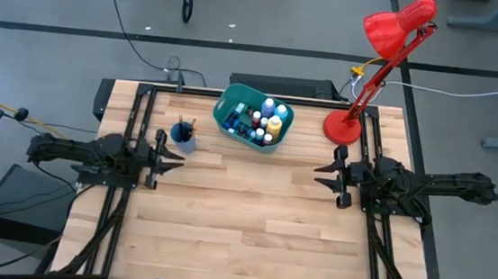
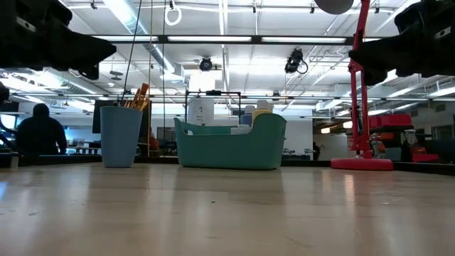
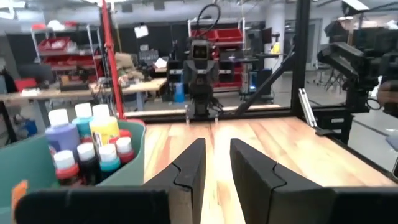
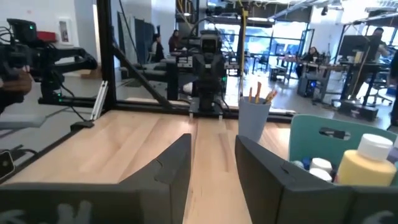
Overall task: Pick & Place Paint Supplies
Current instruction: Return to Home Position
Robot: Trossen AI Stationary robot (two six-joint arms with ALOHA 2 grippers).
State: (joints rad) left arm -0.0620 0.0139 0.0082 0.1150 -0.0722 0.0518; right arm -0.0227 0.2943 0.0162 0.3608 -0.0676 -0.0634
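Seen from above: open wood of the table (image 1: pixel 250 230) between both grippers and on toward the front edge. Left gripper (image 1: pixel 175 160) pointing inward, facing the right gripper (image 1: pixel 321 175), well apart. Cup (image 1: pixel 182 138) of brushes (image 1: pixel 189 125) just beyond the left fingertips. Bin (image 1: pixel 234 98) of bottles (image 1: pixel 269 121) farther back, between the two. Lamp (image 1: pixel 342 128) just behind the right one.

At table height: both arms raised, open wood beneath.

From the left wrist: fingers parted, holding nothing, bin close alongside.

From the right wrist: fingers parted, holding nothing, cup and bin ahead to one side.
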